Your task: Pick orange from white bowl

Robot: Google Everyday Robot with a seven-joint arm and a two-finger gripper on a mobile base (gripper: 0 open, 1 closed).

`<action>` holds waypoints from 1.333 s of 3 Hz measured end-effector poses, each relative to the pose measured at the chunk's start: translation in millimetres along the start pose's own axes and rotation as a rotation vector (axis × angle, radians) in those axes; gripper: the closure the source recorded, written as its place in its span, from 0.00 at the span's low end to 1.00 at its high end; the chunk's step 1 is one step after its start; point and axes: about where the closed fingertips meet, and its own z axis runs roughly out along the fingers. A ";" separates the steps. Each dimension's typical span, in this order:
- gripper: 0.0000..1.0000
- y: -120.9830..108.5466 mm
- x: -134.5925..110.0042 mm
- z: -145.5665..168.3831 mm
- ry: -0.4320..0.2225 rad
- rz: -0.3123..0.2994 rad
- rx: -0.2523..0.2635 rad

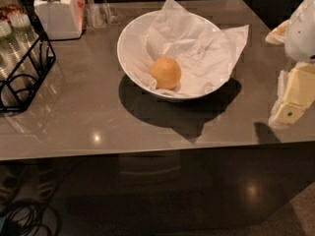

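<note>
Jutting in at right, cropped pincer (291, 107), state unclear; orange (165, 73) in white bowl (130, 53).

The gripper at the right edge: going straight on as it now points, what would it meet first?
Probably the table top. The gripper hangs at the right edge, pointing down and slightly left; the white bowl with the orange sits further left, off that line. Depth is unclear.
</note>
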 end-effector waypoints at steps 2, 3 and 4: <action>0.00 -21.3 -19.3 -1.5 -0.052 -0.036 0.015; 0.00 -51.8 -58.9 -1.2 -0.164 -0.102 0.015; 0.00 -76.8 -95.7 5.6 -0.247 -0.135 -0.015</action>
